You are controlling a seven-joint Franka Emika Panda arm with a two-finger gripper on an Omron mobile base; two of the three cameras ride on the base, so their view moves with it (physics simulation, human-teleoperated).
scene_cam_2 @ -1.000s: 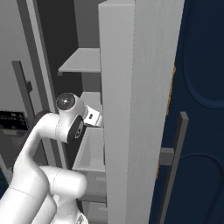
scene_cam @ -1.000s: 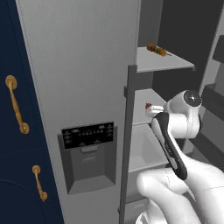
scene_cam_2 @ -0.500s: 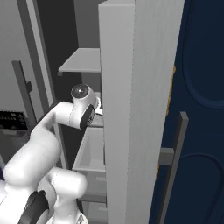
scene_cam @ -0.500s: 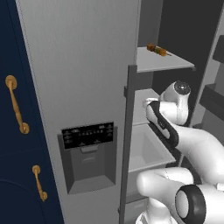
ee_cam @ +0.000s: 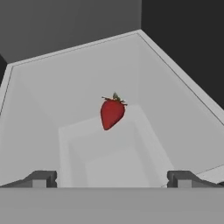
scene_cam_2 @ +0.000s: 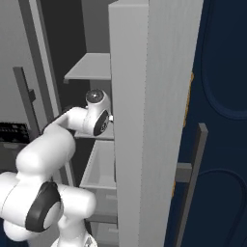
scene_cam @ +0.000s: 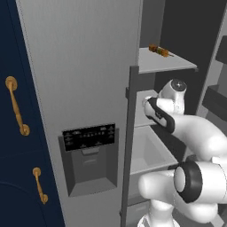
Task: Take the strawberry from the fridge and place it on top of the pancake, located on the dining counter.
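Note:
The strawberry (ee_cam: 112, 113), small and red with a green top, lies on a grey shelf inside the fridge (scene_cam: 84, 66), whose right door stands open. In the hand view it sits ahead of my gripper (ee_cam: 111, 178), centred between the two fingertips (ee_cam: 41, 178), and apart from them. The jaws are open wide and hold nothing. From the left base view my arm (scene_cam: 174, 95) reaches in over the middle shelf (scene_cam: 141, 116). The pancake and the dining counter are out of view.
A brown-orange skewer (scene_cam: 158, 50) lies on the upper shelf (scene_cam: 166, 63). A grey drawer (scene_cam: 148, 150) sits below the middle shelf. The open fridge door (scene_cam_2: 144, 120) stands close on the arm's right. A navy cabinet with gold handles (scene_cam: 15, 106) is at the left.
The arm has swung upward and deeper into the fridge, and the hand now covers the middle shelf in the left base view. The gripper has stayed open.

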